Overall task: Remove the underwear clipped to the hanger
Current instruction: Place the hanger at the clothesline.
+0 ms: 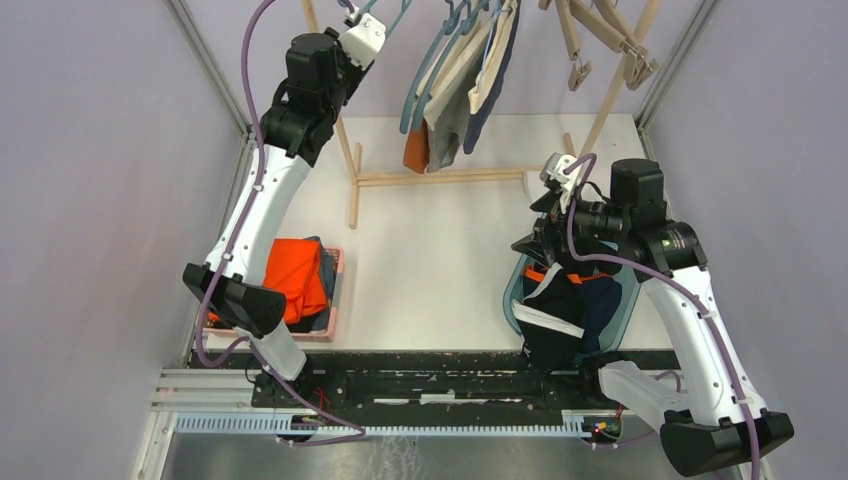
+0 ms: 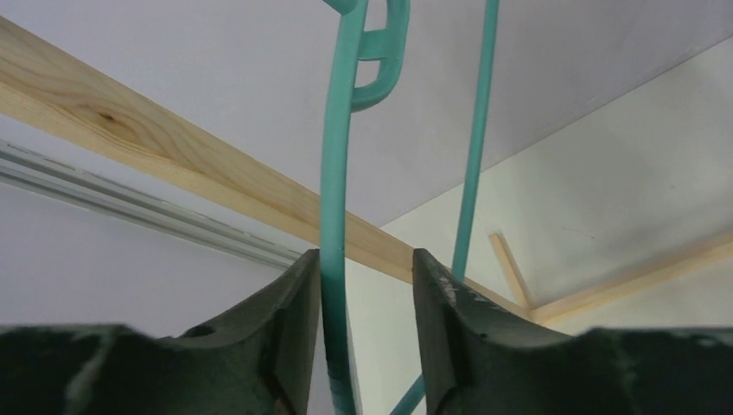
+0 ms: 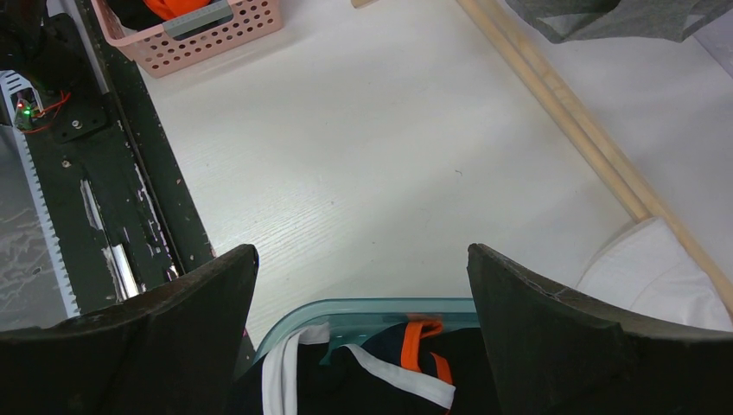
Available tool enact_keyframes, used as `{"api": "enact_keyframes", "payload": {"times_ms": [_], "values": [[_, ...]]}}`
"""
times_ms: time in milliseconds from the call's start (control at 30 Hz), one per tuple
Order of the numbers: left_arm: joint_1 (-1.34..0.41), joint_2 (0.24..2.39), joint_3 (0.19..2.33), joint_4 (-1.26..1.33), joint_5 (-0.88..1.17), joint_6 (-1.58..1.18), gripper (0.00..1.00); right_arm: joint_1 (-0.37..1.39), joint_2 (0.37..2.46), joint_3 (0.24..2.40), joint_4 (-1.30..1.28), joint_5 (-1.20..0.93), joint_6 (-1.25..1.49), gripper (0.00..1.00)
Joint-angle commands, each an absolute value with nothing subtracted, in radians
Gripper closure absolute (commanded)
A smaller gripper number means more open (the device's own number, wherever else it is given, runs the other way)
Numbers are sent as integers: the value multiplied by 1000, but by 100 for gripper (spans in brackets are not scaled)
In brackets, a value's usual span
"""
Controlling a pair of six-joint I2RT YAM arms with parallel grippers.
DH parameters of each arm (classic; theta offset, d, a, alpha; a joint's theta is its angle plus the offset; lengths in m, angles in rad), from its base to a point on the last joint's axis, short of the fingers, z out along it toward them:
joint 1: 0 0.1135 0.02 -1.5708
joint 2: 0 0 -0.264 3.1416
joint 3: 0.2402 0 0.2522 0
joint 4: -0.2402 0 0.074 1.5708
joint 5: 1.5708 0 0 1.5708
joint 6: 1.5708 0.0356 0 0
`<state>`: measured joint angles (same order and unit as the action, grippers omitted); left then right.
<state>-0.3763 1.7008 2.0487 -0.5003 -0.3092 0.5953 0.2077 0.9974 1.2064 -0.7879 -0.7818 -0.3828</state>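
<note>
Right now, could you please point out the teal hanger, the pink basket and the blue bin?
teal hanger [image 2: 333,173], left wrist view, on its thick upright bar
pink basket [image 3: 199,50], right wrist view, on its perforated side wall
blue bin [image 3: 380,304], right wrist view, on its near rim

No legible text, label, brand or number appears in any view.

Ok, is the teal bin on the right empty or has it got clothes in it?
Not empty. The teal bin holds piled underwear: dark pieces with white and orange bands, seen in both the top and right wrist views.
</note>
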Motion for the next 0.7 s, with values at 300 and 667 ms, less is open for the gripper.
{"api": "enact_keyframes", "payload": {"times_ms": [300, 667], "values": [[-370, 1586, 2034, -528, -332, 558, 25, 212, 1009, 1212, -783, -754, -386, 0], [-370, 1411, 1861, -439, -401, 534, 1, 212, 991, 1180, -1188, -566, -757, 0]]}}
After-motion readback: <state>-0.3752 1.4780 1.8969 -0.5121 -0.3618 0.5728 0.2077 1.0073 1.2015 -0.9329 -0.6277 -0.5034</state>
